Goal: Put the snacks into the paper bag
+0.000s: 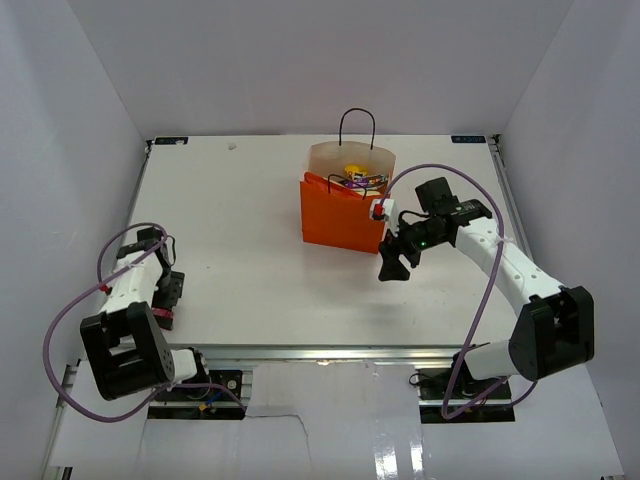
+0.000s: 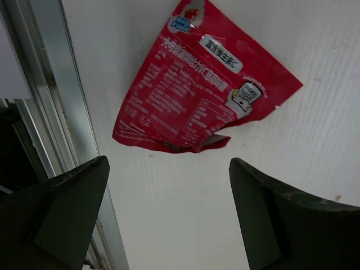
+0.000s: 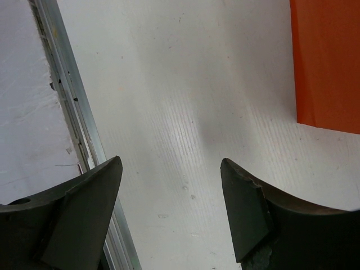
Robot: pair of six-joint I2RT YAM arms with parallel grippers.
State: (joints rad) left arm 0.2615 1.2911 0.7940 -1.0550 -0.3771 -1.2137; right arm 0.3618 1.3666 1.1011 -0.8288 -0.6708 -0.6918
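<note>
The orange paper bag [image 1: 340,215] stands upright at the back middle of the table, with black loop handles. Several small snack packets [image 1: 357,180] show inside its open top, one with yellow on it. A red snack packet [image 2: 202,84] with white print lies flat on the table just ahead of my left gripper [image 2: 169,163], which is open and empty. In the top view this packet [image 1: 161,314] is a red sliver under the left gripper [image 1: 168,298]. My right gripper [image 1: 393,263] is open and empty, above the table at the bag's front right corner. The right wrist view shows its gap [image 3: 171,162] and the bag's orange wall [image 3: 329,62].
A metal rail [image 2: 53,107] runs along the table's front edge close to the red packet. The same rail [image 3: 73,107] shows in the right wrist view. White walls enclose the table on three sides. Purple cables loop off both arms.
</note>
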